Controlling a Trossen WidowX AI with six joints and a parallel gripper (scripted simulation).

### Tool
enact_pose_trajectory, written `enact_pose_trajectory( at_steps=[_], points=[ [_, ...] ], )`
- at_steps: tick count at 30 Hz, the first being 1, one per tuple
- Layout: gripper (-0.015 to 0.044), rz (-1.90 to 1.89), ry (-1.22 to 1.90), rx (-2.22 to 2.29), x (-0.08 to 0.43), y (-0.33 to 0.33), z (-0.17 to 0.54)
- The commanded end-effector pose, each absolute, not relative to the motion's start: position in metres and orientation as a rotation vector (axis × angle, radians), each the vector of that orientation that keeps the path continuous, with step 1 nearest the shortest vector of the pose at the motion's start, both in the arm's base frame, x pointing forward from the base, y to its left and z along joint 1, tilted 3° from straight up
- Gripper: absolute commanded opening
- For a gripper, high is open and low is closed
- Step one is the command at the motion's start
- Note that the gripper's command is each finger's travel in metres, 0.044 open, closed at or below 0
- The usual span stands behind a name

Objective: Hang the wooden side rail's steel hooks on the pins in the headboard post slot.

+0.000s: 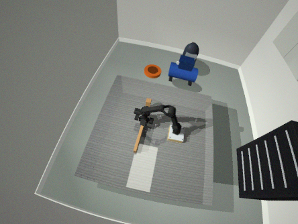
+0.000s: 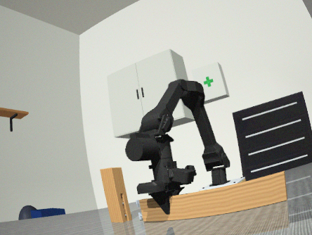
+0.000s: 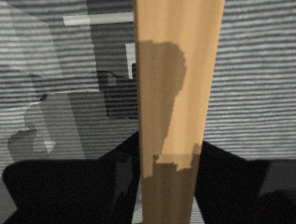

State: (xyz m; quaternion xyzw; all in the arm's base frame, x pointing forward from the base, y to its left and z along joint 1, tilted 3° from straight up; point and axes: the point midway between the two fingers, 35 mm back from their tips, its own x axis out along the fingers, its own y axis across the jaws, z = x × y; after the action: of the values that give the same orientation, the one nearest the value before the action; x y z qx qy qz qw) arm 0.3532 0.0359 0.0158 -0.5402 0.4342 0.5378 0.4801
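The wooden headboard post (image 1: pixel 148 100) (image 2: pixel 112 191) stands upright, with its slot (image 2: pixel 123 205) facing the rail's end. Pins show faintly inside the slot. The wooden side rail (image 1: pixel 138 140) (image 2: pixel 232 202) (image 3: pixel 195 65) lies lengthwise in line with the post, low at the table. Whether its underside touches the table is unclear. Two small steel hooks on its near end, the upper hook (image 2: pixel 138 203) and the lower hook (image 2: pixel 140 215), are just short of the post with a narrow gap. My gripper (image 2: pixel 172 203) (image 3: pixel 160 133) is shut on the rail near its hook end, one finger on each side; the arm hides this grip in the top view.
The arm's white base plate (image 1: pixel 171 135) (image 2: pixel 232 183) is beside the rail. A pale rectangle (image 1: pixel 142 171) is on the table (image 1: pixel 104 147). Beyond the table are a blue compressor (image 1: pixel 182 72), an orange ring (image 1: pixel 147 74) and a black drawer cabinet (image 1: pixel 268 191) (image 2: pixel 274 141).
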Motion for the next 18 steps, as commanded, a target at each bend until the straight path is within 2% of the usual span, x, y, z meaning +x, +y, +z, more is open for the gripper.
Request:
enact_pose_trajectory(
  at_steps=[1, 18],
  points=[
    [0.0000, 1.307, 1.063, -1.313, 0.3538, 0.0360, 0.0158],
    [0.0000, 1.345, 1.037, -1.348, 0.3538, 0.0359, 0.0175]
  ],
)
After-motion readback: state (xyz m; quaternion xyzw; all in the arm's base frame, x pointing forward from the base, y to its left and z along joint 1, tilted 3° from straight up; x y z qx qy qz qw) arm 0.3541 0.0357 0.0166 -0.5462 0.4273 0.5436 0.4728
